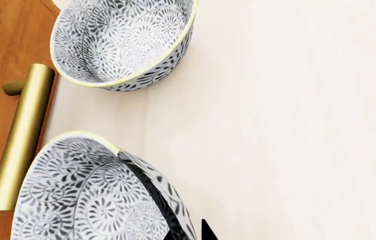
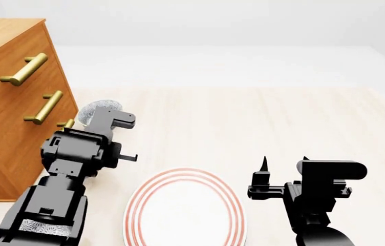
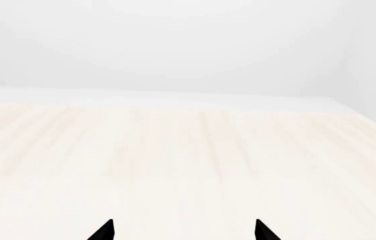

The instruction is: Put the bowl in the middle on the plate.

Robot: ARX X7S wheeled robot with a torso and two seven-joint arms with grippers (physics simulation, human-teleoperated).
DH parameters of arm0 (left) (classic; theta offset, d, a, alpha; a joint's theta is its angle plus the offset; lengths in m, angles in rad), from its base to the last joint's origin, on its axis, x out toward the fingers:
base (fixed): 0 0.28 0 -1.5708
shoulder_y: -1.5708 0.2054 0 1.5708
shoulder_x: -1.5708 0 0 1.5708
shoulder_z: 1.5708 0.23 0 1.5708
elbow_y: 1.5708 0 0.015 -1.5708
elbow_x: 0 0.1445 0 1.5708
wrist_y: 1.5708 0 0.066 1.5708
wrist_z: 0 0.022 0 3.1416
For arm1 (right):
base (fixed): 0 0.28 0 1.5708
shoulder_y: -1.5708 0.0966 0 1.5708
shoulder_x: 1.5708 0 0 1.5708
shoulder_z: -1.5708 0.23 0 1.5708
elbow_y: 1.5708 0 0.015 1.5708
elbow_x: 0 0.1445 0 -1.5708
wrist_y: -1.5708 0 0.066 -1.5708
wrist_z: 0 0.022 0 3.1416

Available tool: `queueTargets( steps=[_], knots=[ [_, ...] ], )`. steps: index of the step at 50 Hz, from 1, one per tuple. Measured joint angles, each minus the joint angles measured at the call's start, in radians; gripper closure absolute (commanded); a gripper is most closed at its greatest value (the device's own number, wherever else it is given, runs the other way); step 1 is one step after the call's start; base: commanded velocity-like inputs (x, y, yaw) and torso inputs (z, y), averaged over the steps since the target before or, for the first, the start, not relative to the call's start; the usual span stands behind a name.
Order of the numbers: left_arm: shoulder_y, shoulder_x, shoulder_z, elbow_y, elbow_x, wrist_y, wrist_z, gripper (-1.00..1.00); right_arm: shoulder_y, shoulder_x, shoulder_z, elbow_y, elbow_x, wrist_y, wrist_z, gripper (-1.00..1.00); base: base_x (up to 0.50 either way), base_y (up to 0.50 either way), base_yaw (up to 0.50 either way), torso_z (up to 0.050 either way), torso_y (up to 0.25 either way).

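The counter (image 2: 261, 118) is a broad, pale wood-grain surface running to a plain white wall, with nothing on its far side. At its left stands an orange wooden cabinet (image 2: 1, 102) with brass handles (image 2: 24, 69). The plate (image 2: 186, 210) lies flat near the front, between the two arms.

The bowls sit in a row just beside the cabinet front. The left wrist view shows two: the bowl (image 1: 94, 195) close under the left claw (image 1: 188, 232) and a far bowl (image 1: 124, 42) beyond it. A third is not visible from here, so picking the wrong bowl is a real risk.

One fingertip appears to sit at the near bowl's rim; I cannot tell how wide that claw stands. A rim pinch could slip, or knock the bowl against the nearest handle (image 1: 21, 137).

The right claw (image 3: 182, 231) hangs wide and empty.
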Motion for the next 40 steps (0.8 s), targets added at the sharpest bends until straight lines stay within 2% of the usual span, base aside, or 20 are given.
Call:
queueTargets(
  steps=[11, 18, 28, 40],
  knots=[
    [0.115, -0.05, 0.024, 0.447, -0.026, -0.163, 0.026, 1.0, -0.002, 0.002, 0.001, -0.002, 0.008, -0.005, 0.006, -1.0, 0.0, 0.0, 0.0, 0.0, 0.0],
    [0.216, -0.113, 0.112, 0.801, -0.042, -0.239, 0.047, 1.0, -0.002, 0.005, 0.005, -0.01, 0.014, -0.003, 0.01, -1.0, 0.0, 0.0, 0.0, 0.0, 0.0],
    [0.318, -0.27, 0.404, 1.253, -0.025, -0.256, 0.059, 1.0, -0.005, 0.009, 0.011, -0.018, 0.024, -0.004, 0.015, -1.0, 0.0, 0.0, 0.0, 0.0, 0.0],
    [0.349, -0.392, 0.725, 1.57, 0.008, -0.252, 0.055, 1.0, -0.007, 0.012, 0.012, -0.012, 0.03, -0.013, 0.019, -1.0, 0.0, 0.0, 0.0, 0.0, 0.0]
  ],
)
